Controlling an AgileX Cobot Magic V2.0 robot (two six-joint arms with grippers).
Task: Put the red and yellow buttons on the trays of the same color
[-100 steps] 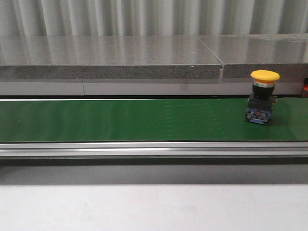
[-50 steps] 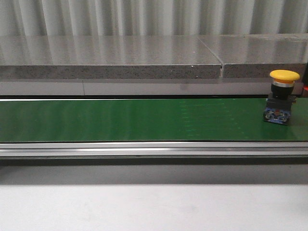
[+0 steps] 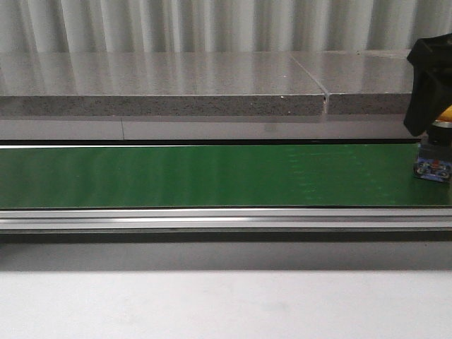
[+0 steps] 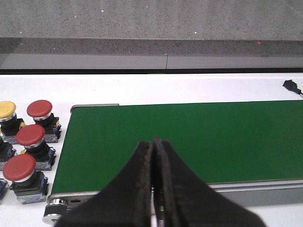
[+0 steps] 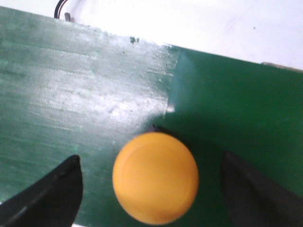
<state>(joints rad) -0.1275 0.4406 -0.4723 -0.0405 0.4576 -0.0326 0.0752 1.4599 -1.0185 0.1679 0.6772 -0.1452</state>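
Observation:
A yellow button (image 3: 432, 167) stands on the green belt (image 3: 212, 176) at the far right of the front view, its cap mostly hidden behind my right gripper (image 3: 428, 99). In the right wrist view the yellow cap (image 5: 155, 177) sits between the two fingers of the right gripper (image 5: 150, 160), which is open and not touching it. My left gripper (image 4: 154, 143) is shut and empty over the belt's end (image 4: 189, 142). Beside that end stand three red buttons (image 4: 31, 135) and one yellow button (image 4: 7, 109). No trays are in view.
A grey stone ledge (image 3: 176, 85) runs behind the belt, and an aluminium rail (image 3: 212, 219) runs along its front. White tabletop (image 3: 212, 304) lies nearer. A black cable (image 4: 293, 86) lies on the white surface beyond the belt.
The yellow button has travelled right along the belt to the frame's edge. My right gripper has come into the front view above it.

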